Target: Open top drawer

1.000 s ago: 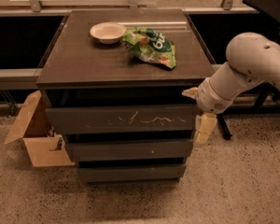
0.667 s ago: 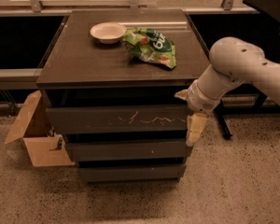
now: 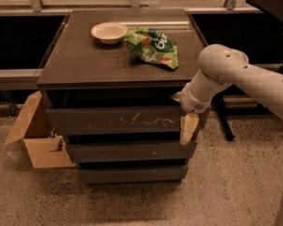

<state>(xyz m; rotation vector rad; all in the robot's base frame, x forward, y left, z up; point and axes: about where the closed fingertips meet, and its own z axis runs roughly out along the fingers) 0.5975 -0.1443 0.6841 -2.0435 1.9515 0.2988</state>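
The top drawer [image 3: 118, 121] is the tallest dark grey front panel of the cabinet, with pale scratch marks near its centre. It sits under the dark tabletop [image 3: 85, 60], with a dark gap above it. My gripper [image 3: 188, 129] hangs pointing down from the white arm [image 3: 226, 72], in front of the drawer's right end and reaching down to the gap below it. I cannot see whether it touches the panel.
A white bowl [image 3: 109, 32] and a green snack bag [image 3: 152, 46] lie on the tabletop. Two narrower drawer fronts [image 3: 129, 151] sit below. An open cardboard box [image 3: 35, 135] stands on the floor at the left. A black stand leg [image 3: 224, 119] is at the right.
My arm has swung left, bringing the gripper from beside the cabinet's right side to in front of the top drawer's right end. The drawer has not moved.
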